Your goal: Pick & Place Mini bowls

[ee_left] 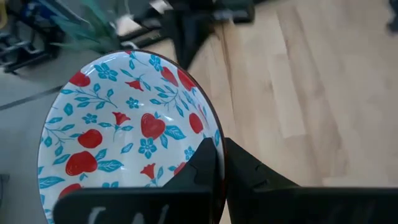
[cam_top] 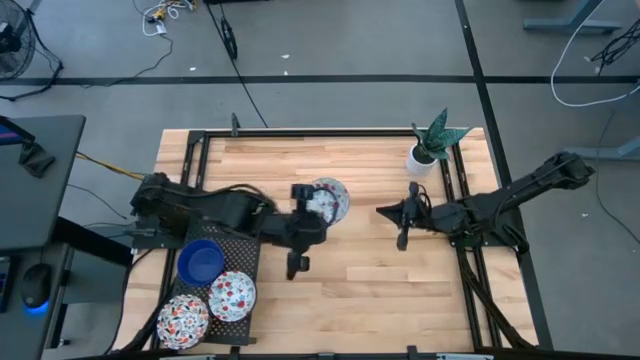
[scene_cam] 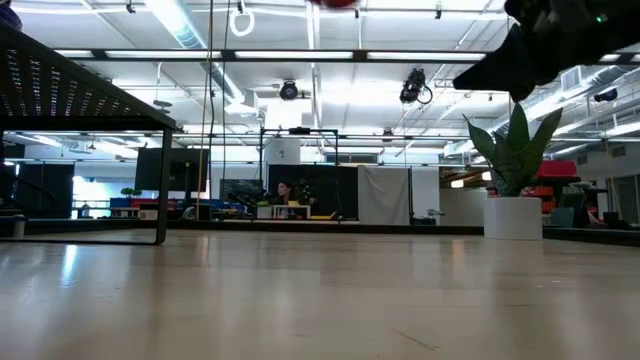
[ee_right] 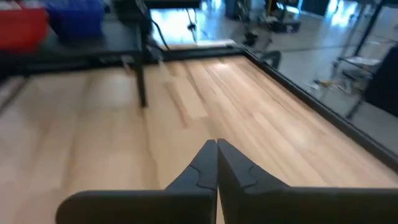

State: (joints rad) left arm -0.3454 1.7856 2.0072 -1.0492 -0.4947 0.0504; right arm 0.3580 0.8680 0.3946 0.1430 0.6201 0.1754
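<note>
Patterned mini bowl [ee_left: 124, 134], white with red and blue floral decoration, held at its rim by the left gripper [cam_top: 318, 203] near the middle of the table [cam_top: 380, 290], toward the far side; in the high view the bowl [cam_top: 330, 197] shows just beside the gripper's dark body. In the left wrist view the two dark fingers [ee_left: 249, 174] are pressed onto the bowl's rim, one inside and one outside, with only the rim's thickness between them; the bowl tilts so that its inner face is turned toward the camera. In the low view only a small red-and-white edge [scene_cam: 335, 4] shows at the top of the picture, so the bowl is clear of the table surface. Three further mini bowls lie at the near left corner on a dark perforated rack [cam_top: 235, 250]: a solid blue bowl [cam_top: 201, 261], a floral bowl [cam_top: 232, 294] just beside it, and a second floral bowl [cam_top: 183, 318] nearest the table edge. Right gripper [cam_top: 402, 238] hangs over the right half of the table, well apart from the bowls; its fingers [ee_right: 236, 171] are pressed together and hold nothing. A potted plant [cam_top: 432, 145] in a white pot stands at the far right of the table.
</note>
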